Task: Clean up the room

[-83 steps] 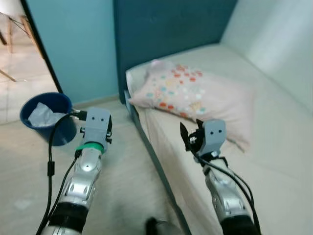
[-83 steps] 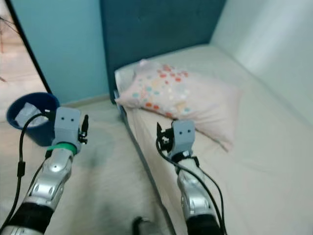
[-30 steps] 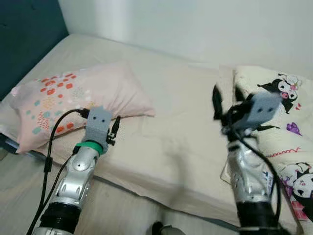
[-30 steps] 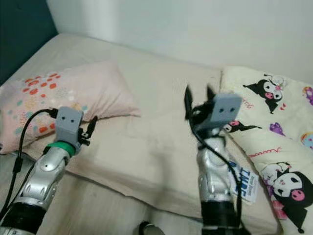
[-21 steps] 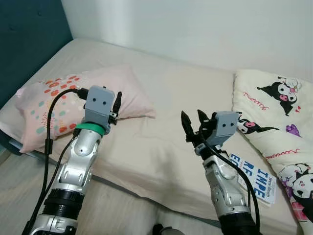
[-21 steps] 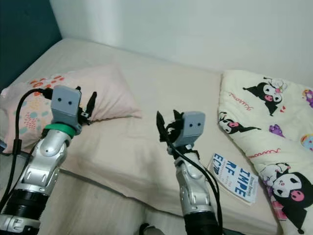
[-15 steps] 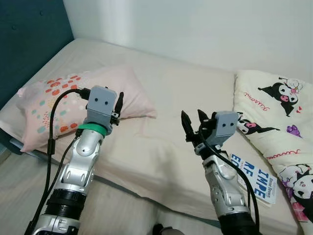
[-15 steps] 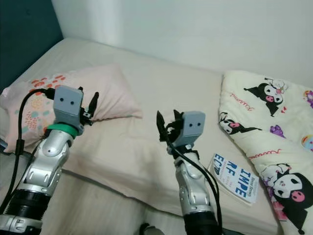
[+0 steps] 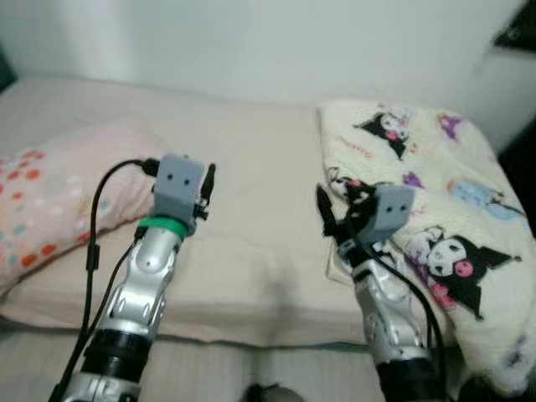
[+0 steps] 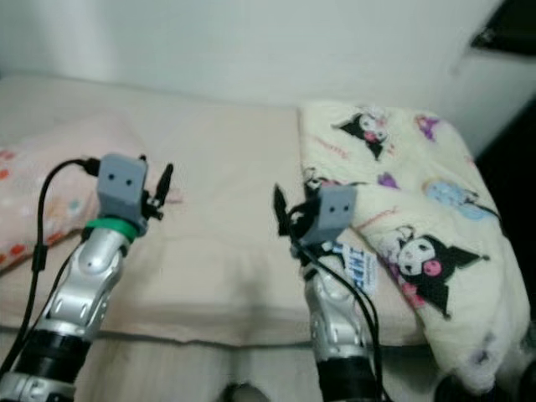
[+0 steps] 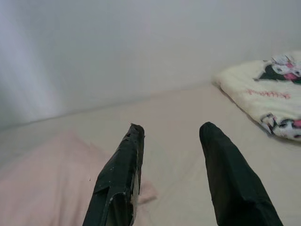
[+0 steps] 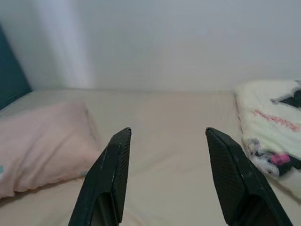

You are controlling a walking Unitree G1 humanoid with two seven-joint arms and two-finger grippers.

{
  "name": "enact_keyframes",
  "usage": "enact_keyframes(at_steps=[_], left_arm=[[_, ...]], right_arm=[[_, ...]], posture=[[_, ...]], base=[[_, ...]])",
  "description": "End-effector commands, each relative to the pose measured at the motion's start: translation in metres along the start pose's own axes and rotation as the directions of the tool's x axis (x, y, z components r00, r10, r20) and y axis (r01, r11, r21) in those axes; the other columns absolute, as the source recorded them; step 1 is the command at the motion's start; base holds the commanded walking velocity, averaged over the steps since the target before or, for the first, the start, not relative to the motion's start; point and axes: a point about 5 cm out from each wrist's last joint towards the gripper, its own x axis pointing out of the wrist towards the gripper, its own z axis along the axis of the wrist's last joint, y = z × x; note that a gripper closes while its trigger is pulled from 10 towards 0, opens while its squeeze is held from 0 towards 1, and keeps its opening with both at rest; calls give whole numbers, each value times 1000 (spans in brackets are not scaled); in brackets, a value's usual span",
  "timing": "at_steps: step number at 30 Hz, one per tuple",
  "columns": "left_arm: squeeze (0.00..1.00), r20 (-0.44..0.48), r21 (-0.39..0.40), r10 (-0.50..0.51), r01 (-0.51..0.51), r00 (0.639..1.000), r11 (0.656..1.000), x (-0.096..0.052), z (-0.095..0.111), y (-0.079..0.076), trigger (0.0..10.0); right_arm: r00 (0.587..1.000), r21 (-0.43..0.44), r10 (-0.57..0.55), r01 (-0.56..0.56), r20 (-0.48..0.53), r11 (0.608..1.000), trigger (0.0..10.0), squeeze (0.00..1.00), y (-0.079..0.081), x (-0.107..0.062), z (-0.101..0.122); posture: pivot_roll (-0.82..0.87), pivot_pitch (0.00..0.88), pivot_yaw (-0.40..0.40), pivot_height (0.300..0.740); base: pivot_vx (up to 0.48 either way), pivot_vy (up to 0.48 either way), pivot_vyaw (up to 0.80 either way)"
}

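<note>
On the bed [image 9: 251,251], a book [image 10: 358,270] lies by the edge, uncovered beside the cartoon blanket [image 10: 402,226], right behind our right tool [image 10: 289,219]. Both the right tool and the left tool [image 10: 159,194] are spread wide with nothing in them, so we should reach down slowly and pinch the book's free edge, not the blanket. We can read "IMPE" in blue on its cover.

Book [image 10: 362,270] on the bed edge, blue cover letters partly legible, "IMPE", rest hidden
</note>
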Motion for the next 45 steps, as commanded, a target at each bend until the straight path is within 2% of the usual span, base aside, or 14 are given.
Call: enact_keyframes(at_steps=[1, 11, 15, 45], left_arm=[[0, -16, -7, -12, 11, 1000, 1000, -1, -2, -5, 10000], [0, -28, 7, -23, 23, 999, 1000, -2, -3, -6, 10000], [0, -40, 13, -18, 18, 999, 1000, -4, -7, -4, 10000], [0, -44, 22, -2, 3, 999, 1000, -5, -8, -1, 10000]], right_arm=[[999, -8, -27, 27, -20, 1000, 10000, 0, -8, -5, -3], [1000, -9, -27, 27, -14, 1000, 10000, 0, -9, -3, -2], [1000, -36, -4, 4, -10, 999, 10000, 0, -4, -1, -2], [1000, -41, 7, -8, -16, 999, 10000, 0, 0, -1, -4]], posture=[[-78, 50, 20, 740], [-76, 53, 21, 740], [-69, 55, 19, 740], [-64, 58, 21, 740]], base=[[0, 0, -788], [0, 0, -786], [0, 76, -102], [0, 479, 0]])
